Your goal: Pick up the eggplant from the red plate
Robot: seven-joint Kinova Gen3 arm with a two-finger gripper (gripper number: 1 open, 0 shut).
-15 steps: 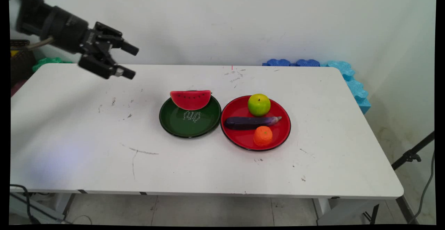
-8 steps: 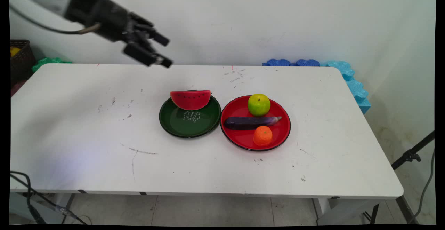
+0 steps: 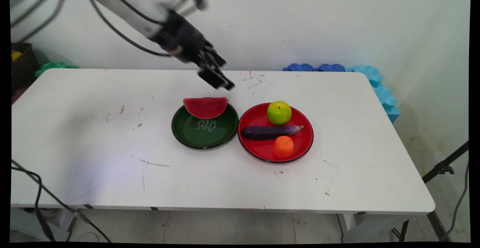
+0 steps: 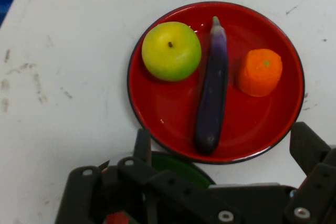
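1. Two plates sit side by side mid-surface (image 3: pixel 93 135) in the main view: a green plate (image 3: pixel 204 133) bearing a watermelon slice (image 3: pixel 205 107), and a red plate (image 3: pixel 275 132) with a green apple (image 3: pixel 279 113), eggplant (image 3: pixel 270 131) and orange (image 3: pixel 283 146). The claw (image 3: pixel 217 76) hangs above the slice, touching nothing.
2. In the hand view, the claw (image 4: pixel 226 156) is spread open and empty over the red plate's (image 4: pixel 168 114) near rim; nothing is lifted.

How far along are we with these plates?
Placed: watermelon slice on the green plate; apple, eggplant and orange on the red plate. In hand: nothing; the hand hangs open above the table behind the plates. Left: no food lies off a plate.
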